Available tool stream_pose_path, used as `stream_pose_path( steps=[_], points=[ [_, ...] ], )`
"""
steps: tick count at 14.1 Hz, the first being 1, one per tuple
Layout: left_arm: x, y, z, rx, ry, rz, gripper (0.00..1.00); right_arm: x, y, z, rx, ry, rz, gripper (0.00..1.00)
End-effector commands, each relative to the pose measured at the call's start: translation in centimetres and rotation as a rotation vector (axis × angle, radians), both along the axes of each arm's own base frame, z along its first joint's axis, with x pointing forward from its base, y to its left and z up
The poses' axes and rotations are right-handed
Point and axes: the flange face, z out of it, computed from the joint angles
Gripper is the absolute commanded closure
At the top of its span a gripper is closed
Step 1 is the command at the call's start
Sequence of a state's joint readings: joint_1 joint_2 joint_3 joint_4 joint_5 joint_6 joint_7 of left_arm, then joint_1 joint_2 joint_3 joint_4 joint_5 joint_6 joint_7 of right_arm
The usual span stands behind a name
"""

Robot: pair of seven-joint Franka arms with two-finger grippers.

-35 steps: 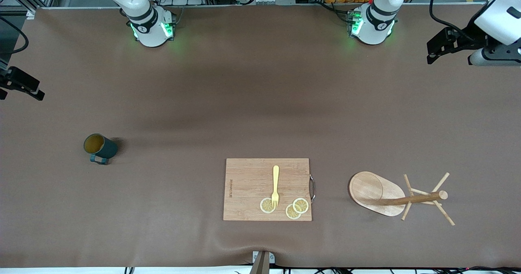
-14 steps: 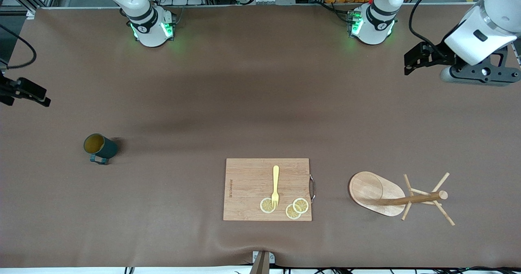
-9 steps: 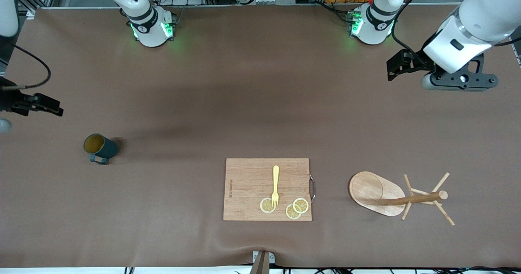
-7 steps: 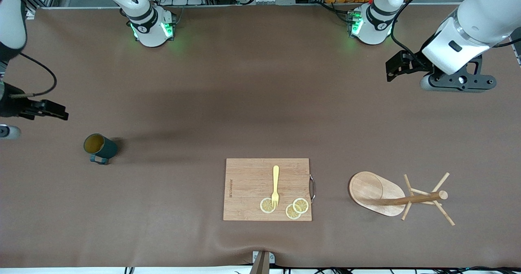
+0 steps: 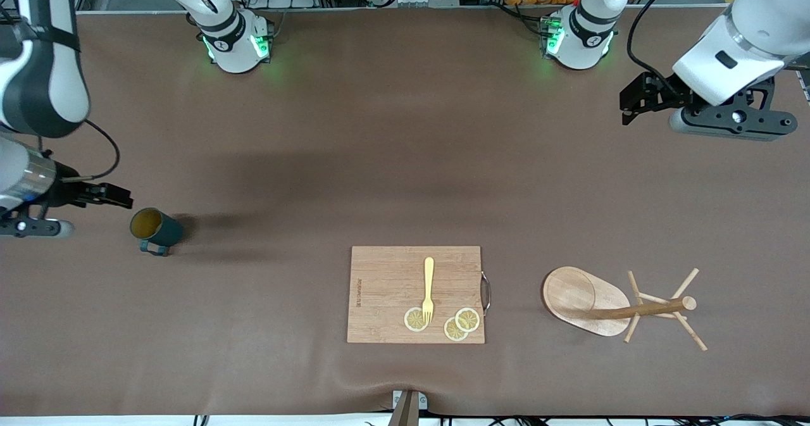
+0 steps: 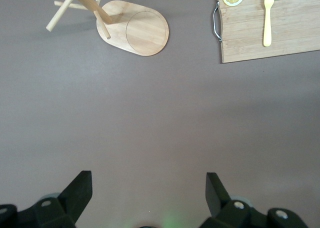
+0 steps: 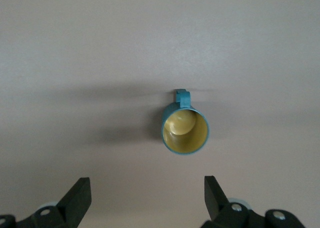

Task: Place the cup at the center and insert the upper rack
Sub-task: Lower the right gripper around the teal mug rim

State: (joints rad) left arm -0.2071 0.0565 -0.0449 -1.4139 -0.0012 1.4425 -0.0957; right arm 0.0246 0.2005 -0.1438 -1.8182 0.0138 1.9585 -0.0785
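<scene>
The cup [image 5: 155,228] is standing upright on the brown surface [image 5: 392,160] toward the right arm's end, mouth up, small loop handle pointing at the front edge. Looks light and rigid, glazed and likely slick; walls are thin, so a pinch across the rim or around the body seems safer than the little handle.

The upper rack [image 5: 617,304] is standing upright toward the left arm's end, near the front edge, oval base flat on the surface and pole rising with pegs splayed. Wood, light, stiff; pegs look thin and could snap, so the pole near the base is probably the spot to take.

Between them, by the front edge, a cutting board [image 5: 416,294] is carrying a yellow fork [image 5: 428,290] and lemon slices [image 5: 453,323].

The right gripper [image 5: 104,194] is still high above the table, coming down toward the cup, fingers apart, holding nothing. The left gripper [image 5: 638,100] is hovering over bare surface well apart from the rack, fingers apart, empty.

The right wrist view is showing the cup's yellowish inside [image 7: 185,131], empty, ahead of the spread fingers [image 7: 75,197] and off to the right. The left wrist view is showing the board's metal handle [image 6: 216,22] facing the rack.
</scene>
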Motion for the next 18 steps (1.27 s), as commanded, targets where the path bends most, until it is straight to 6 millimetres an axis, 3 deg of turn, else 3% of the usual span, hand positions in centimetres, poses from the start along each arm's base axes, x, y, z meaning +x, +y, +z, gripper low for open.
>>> stream_pose_path(
  steps=[1,3,6,10,15,18],
  points=[
    [-0.4,0.3,0.6,0.017,-0.017,-0.024,0.0,-1.7,-0.1,-4.4,0.014,-0.033,-0.004,0.0],
    [-0.4,0.3,0.6,0.017,-0.017,-0.024,0.0,-1.6,-0.2,-7.1,0.01,-0.031,-0.006,0.0],
    [-0.8,0.5,1.1,0.023,-0.022,-0.028,0.0,-1.2,-0.4,-9.7,0.004,-0.017,-0.01,0.0],
    [-0.9,0.1,1.1,0.024,-0.024,-0.026,0.0,-0.8,-0.6,-12.5,-0.002,-0.009,-0.012,0.17],
    [-0.9,-0.2,1.1,0.024,-0.024,-0.022,0.0,-0.5,-0.7,-15.8,-0.011,-0.005,-0.018,0.22],
    [-0.8,-0.1,1.0,0.024,-0.023,-0.017,0.0,-0.6,-1.0,-16.6,-0.013,-0.001,-0.024,0.33]
  ],
)
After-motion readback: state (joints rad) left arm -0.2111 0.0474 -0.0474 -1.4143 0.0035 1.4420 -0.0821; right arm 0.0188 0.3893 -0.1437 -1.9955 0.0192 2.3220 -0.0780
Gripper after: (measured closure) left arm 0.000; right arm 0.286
